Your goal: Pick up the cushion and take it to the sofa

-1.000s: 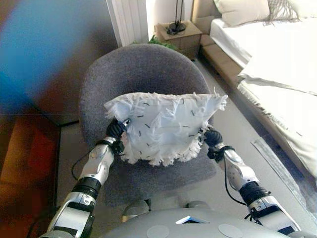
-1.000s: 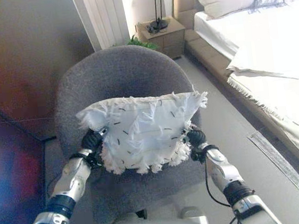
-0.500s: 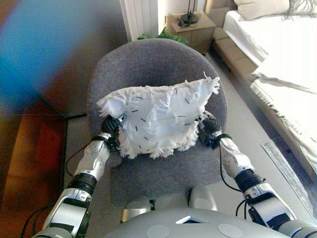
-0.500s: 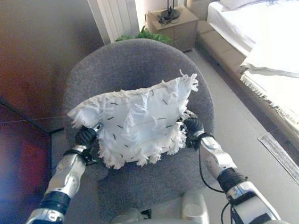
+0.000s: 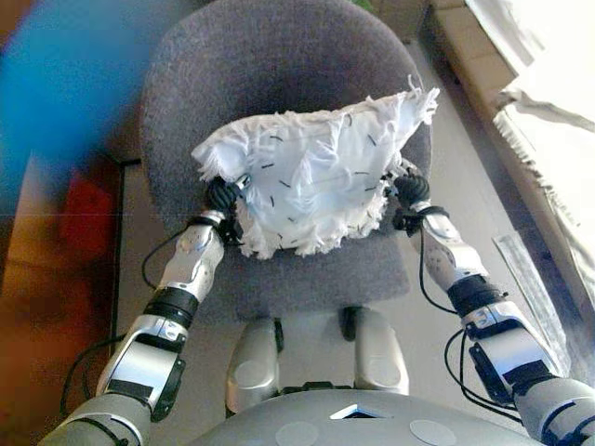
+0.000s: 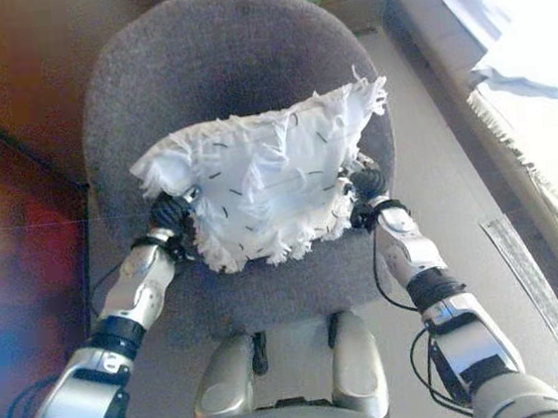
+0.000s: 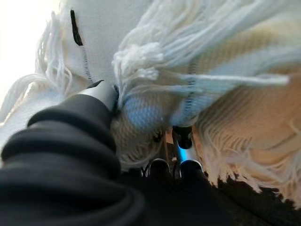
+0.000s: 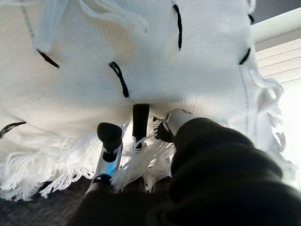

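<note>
Between both robot hands, cushion

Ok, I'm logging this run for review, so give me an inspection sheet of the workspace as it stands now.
Surface: grey armchair, seat bare below the cushion.
Job's things: white fringed cushion with dark flecks, held between both hands in front of the chair back; whether it touches the seat cannot be told.
Clutter: nothing seen.
Hands: left hand at the cushion's left edge, right hand at its right edge; fingertips press into the fabric.
Cables: black ones looping along both robot arms.
Surroundings: white fringed bedding to the right, pale floor; no sofa in view.
</note>
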